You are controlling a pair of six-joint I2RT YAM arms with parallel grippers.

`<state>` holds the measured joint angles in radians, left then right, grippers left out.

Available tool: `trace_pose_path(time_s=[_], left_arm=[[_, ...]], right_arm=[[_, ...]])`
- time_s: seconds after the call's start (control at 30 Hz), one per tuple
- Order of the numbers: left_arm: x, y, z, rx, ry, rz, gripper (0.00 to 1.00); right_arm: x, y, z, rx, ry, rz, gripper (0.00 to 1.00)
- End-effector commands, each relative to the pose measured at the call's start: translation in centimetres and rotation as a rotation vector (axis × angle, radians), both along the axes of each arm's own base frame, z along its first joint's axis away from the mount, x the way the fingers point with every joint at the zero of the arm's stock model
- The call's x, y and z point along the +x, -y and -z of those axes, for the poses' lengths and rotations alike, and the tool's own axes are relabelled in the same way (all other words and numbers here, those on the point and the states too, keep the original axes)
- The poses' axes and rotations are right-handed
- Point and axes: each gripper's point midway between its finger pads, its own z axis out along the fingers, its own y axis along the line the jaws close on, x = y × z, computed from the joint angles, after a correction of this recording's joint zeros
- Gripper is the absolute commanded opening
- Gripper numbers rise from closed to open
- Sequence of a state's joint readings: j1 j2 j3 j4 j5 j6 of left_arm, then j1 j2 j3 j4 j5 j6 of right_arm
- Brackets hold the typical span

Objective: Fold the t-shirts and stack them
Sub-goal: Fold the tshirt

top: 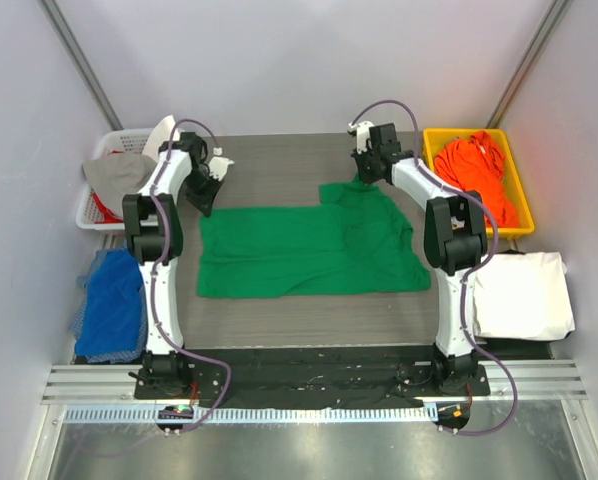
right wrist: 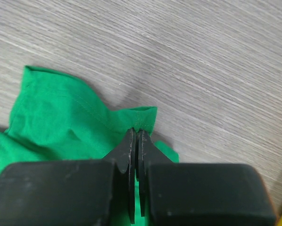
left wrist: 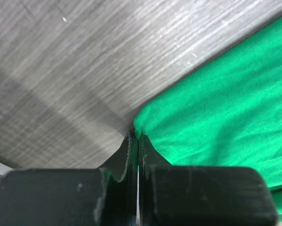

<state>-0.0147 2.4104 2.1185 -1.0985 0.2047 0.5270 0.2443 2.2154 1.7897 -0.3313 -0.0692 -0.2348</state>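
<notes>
The bright green t-shirt (top: 309, 250) lies spread across the middle of the table. My left gripper (top: 202, 205) is at its far left corner. In the left wrist view this gripper (left wrist: 137, 136) is shut on a fold of the green t-shirt (left wrist: 226, 103). My right gripper (top: 363, 180) is at the far right sleeve, and in the right wrist view it (right wrist: 137, 132) is shut on the hem of the green t-shirt (right wrist: 61, 113). An orange t-shirt (top: 479, 170) lies crumpled in a yellow bin (top: 434, 140). A white t-shirt (top: 524, 295) rests at the right edge.
A white basket (top: 104, 145) holding grey cloth (top: 119, 175) stands at the far left. Blue cloth (top: 114, 300) lies below it off the table's left side. The grey wood-grain table (top: 279, 160) shows bare beyond the shirt. Walls close in on both sides.
</notes>
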Motion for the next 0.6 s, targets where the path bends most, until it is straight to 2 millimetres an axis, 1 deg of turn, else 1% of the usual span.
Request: trace_pose_path(time_s=[0.0,0.03,0.07,0.1,0.13,0.17,0.2,0.23,0.27,0.3,0.33,0.37,0.4,0.43,0.47,0.5,0.53,0.57], left_arm=[[-0.4,0.6,-4.4,0.002,0.070,-0.021,0.00],[-0.6,0.7,-4.6,0.009,0.072,-0.024,0.00],[-1.2,0.9,-5.3,0.013,0.080,-0.022,0.00],[-1.4,1.1,-5.7,0.014,0.087,-0.021,0.00],[-1.6,1.2,-6.2,0.014,0.099,-0.026,0.00],[-2.3,1.3,-6.9,0.016,0.105,-0.027,0.00],[-2.6,1.7,-7.4,0.012,0.112,-0.020,0.00],[-3.1,1.8,-7.8,0.012,0.113,-0.019,0.00],[-3.7,1.9,-8.7,0.014,0.127,-0.017,0.00],[-4.1,2.4,-9.0,0.014,0.128,-0.008,0.00],[-4.4,2.5,-9.3,0.015,0.132,-0.005,0.00],[-5.0,2.5,-9.3,0.022,0.126,-0.004,0.00],[-5.4,2.7,-10.0,0.023,0.138,0.003,0.00],[-6.1,2.9,-9.9,0.020,0.128,0.007,0.00],[-6.4,2.9,-10.0,0.024,0.128,0.012,0.00],[-6.8,3.1,-10.7,0.021,0.143,0.015,0.00],[-7.5,3.2,-10.3,0.022,0.126,0.019,0.00],[-7.9,3.3,-10.3,0.023,0.122,0.022,0.00]], right_arm=[[-0.5,0.2,-6.3,0.008,0.103,-0.018,0.01],[-0.9,0.2,-6.5,0.008,0.097,-0.021,0.01],[-1.3,0.3,-6.5,0.001,0.092,-0.027,0.01],[-1.7,0.5,-7.6,0.003,0.110,-0.030,0.01],[-2.3,0.6,-7.3,-0.002,0.098,-0.031,0.01],[-2.7,0.6,-7.5,-0.002,0.096,-0.041,0.01],[-3.3,0.6,-8.9,0.006,0.115,-0.046,0.01],[-4.1,0.8,-8.4,0.004,0.094,-0.048,0.01],[-4.6,0.7,-8.8,0.011,0.092,-0.058,0.01],[-5.2,0.8,-9.9,0.017,0.107,-0.062,0.01],[-6.3,0.9,-9.4,0.017,0.084,-0.067,0.01],[-6.9,0.9,-9.6,0.018,0.080,-0.073,0.01],[-7.5,0.9,-9.6,0.018,0.072,-0.084,0.01],[-8.7,1.0,-9.8,0.017,0.062,-0.093,0.01],[-9.3,1.1,-9.8,0.013,0.054,-0.099,0.01],[-10.0,1.1,-9.9,0.012,0.047,-0.111,0.01],[-11.1,1.2,-10.0,0.011,0.034,-0.120,0.01],[-11.7,1.3,-10.1,0.008,0.029,-0.129,0.01]])
